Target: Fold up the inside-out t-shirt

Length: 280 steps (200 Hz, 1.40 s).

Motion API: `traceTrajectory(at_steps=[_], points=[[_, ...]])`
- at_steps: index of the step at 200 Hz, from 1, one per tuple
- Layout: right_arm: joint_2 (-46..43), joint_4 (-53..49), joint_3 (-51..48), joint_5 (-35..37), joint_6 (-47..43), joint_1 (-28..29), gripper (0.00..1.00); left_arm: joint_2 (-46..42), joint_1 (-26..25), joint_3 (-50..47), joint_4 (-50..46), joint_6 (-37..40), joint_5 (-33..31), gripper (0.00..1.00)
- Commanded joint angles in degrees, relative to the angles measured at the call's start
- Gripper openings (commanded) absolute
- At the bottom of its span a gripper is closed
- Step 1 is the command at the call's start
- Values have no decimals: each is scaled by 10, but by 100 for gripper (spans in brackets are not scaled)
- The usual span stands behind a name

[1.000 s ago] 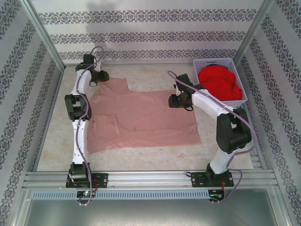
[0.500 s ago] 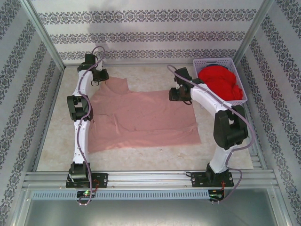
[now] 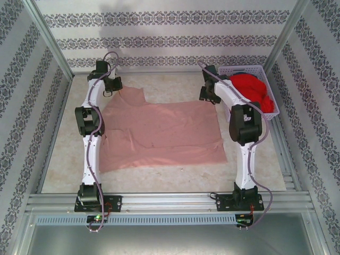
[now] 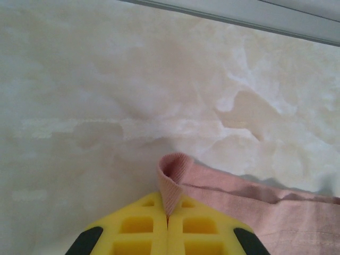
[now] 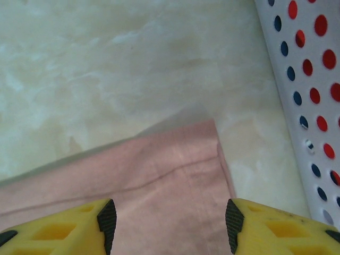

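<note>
T-shirt: the inside-out t-shirt (image 3: 159, 133) lies spread flat mid-surface (image 3: 175, 85), reaching toward the far edge.
Left pincer: the left pincer (image 4: 168, 215) is clenched on a pinched fold of the shirt's edge, near the far left corner.
Right pincer: the right pincer (image 5: 169, 215) is released, jaws apart over the shirt's far right corner, beside the basket (image 5: 313, 106).

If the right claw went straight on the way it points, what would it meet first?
Probably the shirt corner, lying ahead of the open right claw; the basket is off to its right. Depth is unclear.

Lab test cell, aluminium frame (image 3: 170, 202), patterned wall panels (image 3: 170, 42), marble-look table (image 3: 159, 179)
</note>
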Motion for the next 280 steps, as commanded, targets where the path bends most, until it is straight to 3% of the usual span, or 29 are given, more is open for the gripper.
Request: traceTrajectory(at_steps=[1,100,207,280], points=[[29,-39,48,15,36,-8,59,-41,-2,-4,21,-5,10,0],[124,-100,154,25,62,-19,53,-48,-2,-6,17,4,23,0],[167,-99,193,16,36,-31,15,-63,-1,-8,14,9,30,0],[97,-43,132,-15,-6,-32,6,-123,-2,-54,10,8,33,0]])
